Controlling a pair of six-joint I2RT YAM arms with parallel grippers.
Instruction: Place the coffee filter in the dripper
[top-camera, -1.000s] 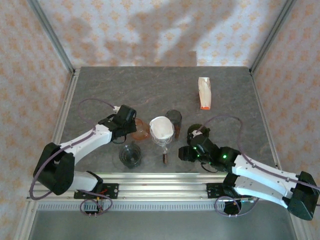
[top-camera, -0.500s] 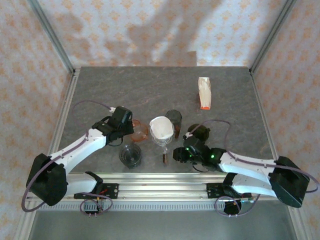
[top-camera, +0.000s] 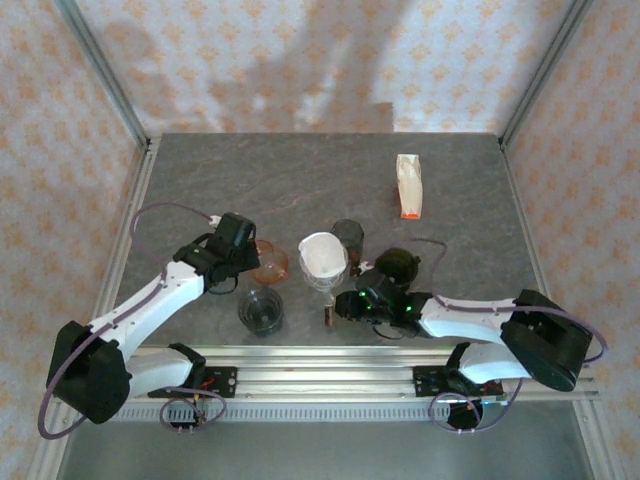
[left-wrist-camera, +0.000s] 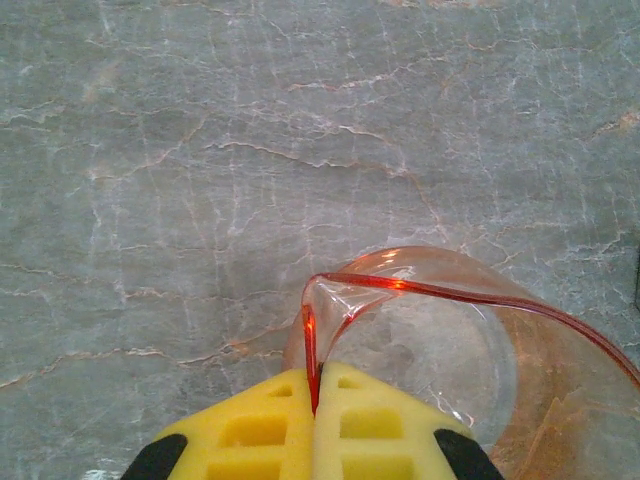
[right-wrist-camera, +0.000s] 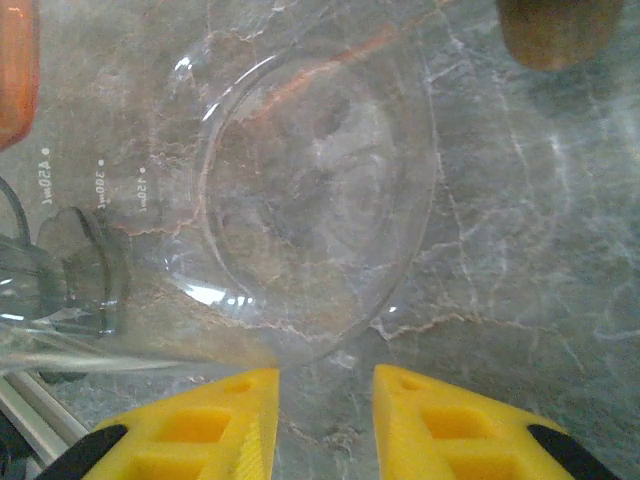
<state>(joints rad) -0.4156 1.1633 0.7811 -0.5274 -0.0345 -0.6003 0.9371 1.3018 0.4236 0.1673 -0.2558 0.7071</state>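
Two vessels, beaker (top-camera: 261, 310) and dark cup (top-camera: 348, 235), crowd the dripper (top-camera: 327, 282) holding the coffee filter (top-camera: 322, 255). We see left fingers (left-wrist-camera: 260, 425) clenched on an orange jug (left-wrist-camera: 420, 350), right fingers (right-wrist-camera: 440, 420) parted.

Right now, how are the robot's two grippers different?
The left gripper has its jaws shut, pinching the rim of the orange cup; the right gripper has its jaws apart with nothing between them. The left gripper touches its cup; the right gripper stops short of the clear glassware. Both are yellow-tipped.
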